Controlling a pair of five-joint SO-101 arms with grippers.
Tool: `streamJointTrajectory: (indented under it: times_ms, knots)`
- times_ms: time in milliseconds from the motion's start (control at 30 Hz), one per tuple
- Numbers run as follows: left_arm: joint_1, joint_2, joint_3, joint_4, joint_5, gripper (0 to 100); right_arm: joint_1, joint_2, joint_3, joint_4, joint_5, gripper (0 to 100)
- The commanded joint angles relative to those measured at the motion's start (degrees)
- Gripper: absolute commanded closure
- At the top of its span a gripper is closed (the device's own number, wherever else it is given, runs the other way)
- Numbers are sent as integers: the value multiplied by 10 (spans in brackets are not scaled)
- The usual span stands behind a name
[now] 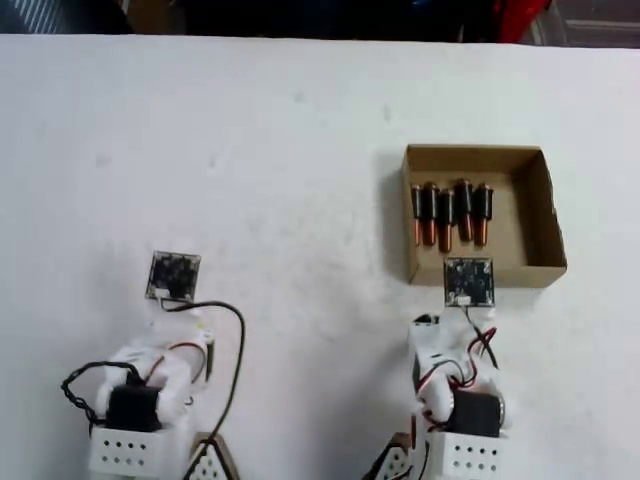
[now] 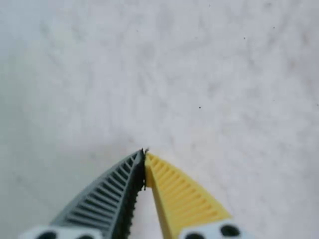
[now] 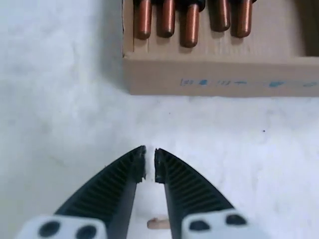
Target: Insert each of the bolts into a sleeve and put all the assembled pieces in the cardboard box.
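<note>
From the high view, the cardboard box (image 1: 517, 225) sits open-topped on the white table (image 1: 300, 150). Five assembled pieces (image 1: 446, 215) lie in it side by side, touching or nearly so. They are bunched toward the box wall that faces the left arm (image 1: 150, 390), and the rest of the floor is bare. Each piece has a dark part at the end farther from the arms and a copper shaft pointing back toward them. Whether the dark part is a bolt head or a sleeve is hard to make out. The right arm (image 1: 455, 390) stands just beside the box's near wall, with the small dark board (image 1: 468, 282) on its front overlapping that wall's edge. The left arm is well apart from the box.

In the left wrist view, the left gripper (image 2: 144, 154) has one grey and one yellow finger. The tips are pressed together with nothing between them, over bare table (image 2: 199, 74).

In the right wrist view, the right gripper (image 3: 149, 162) faces the box (image 3: 214, 74), near its front wall but not touching. Its black fingers are drawn almost together with only a thin slit between them, and they pinch nothing. Over the wall show the copper ends of the five pieces (image 3: 191, 22), whose upper parts are cut off by the frame. A small pale bit (image 3: 158, 223) beneath the fingers cannot be identified.
</note>
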Motion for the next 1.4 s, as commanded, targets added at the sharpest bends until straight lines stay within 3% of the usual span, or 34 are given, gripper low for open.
streamJointTrajectory:
  times_ms: [0, 433, 667, 1367]
  knots:
    - [6, -4, -2, 3, -4, 977, 0, -4, 25, -12, -5, 981]
    - [4, -4, -2, 3, -1, 977, -21, -2, 26, 32, 0, 981]
    - [-52, -4, -2, 3, -1, 977, -51, -2, 26, 32, 0, 981]
    - [-51, -4, -2, 3, -2, 975, -69, -2, 26, 32, 0, 980]
